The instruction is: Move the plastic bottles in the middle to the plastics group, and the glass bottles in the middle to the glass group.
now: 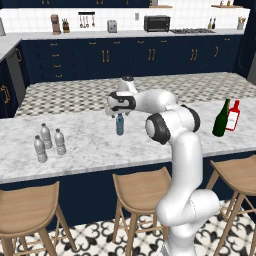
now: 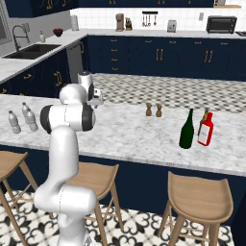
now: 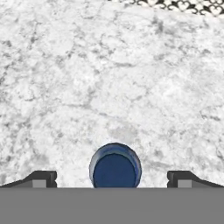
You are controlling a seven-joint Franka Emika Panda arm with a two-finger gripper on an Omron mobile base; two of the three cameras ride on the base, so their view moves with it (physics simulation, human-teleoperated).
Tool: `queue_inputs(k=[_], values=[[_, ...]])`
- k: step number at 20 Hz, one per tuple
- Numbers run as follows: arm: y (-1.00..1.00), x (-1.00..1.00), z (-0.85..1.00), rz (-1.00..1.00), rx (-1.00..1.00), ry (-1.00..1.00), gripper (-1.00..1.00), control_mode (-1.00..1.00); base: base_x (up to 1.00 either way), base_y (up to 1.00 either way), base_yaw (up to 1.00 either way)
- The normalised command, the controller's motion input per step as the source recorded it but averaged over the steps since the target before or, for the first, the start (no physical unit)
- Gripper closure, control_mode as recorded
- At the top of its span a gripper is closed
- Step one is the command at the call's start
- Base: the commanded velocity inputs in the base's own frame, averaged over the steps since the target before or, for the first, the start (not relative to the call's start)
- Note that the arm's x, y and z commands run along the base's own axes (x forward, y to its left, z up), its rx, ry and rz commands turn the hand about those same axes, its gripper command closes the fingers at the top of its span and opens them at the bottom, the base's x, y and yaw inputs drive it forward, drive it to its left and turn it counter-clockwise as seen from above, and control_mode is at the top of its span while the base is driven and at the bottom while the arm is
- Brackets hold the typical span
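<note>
The blue-tinted plastic bottle (image 1: 120,125) with a dark blue cap (image 3: 115,168) stands upright mid-counter. My gripper (image 1: 119,114) (image 3: 111,180) hovers straight above it, open, one fingertip (image 3: 41,179) on either side of the cap and apart from it. Three small clear grey ribbed bottles (image 1: 46,136) (image 2: 25,111) stand together at the counter's left end. At the right end, the tall dark green glass bottle (image 1: 220,118) (image 2: 187,129) stands close beside the red bottle (image 1: 233,116) (image 2: 205,130). The neck of a brown bottle (image 2: 206,114) peeks out behind the red one.
The marble counter (image 1: 90,150) runs left to right, with wooden stools (image 1: 140,187) along its near edge. Two small brown shakers (image 2: 153,110) stand toward the counter's far side, between the blue bottle and the glass bottles.
</note>
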Motion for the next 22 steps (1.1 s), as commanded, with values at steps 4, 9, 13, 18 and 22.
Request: queue_inputs(k=[4,9,13,18,22], values=[[0.0,0.0,0.0,0.0,0.0,0.0,-1.0,-1.0,0.0,0.0,0.0],[0.0,0.0,-0.12,0.0,0.0,0.0,-1.0,-1.0,0.0,0.0,0.0],[0.0,-0.02,-0.21,0.0,0.0,0.0,-1.0,-1.0,0.0,0.0,0.0],[0.0,0.1,-0.01,0.0,0.0,0.0,-1.0,-1.0,0.0,0.0,0.0],[0.0,0.07,0.0,0.0,0.0,0.0,-1.0,-1.0,0.0,0.0,0.0]])
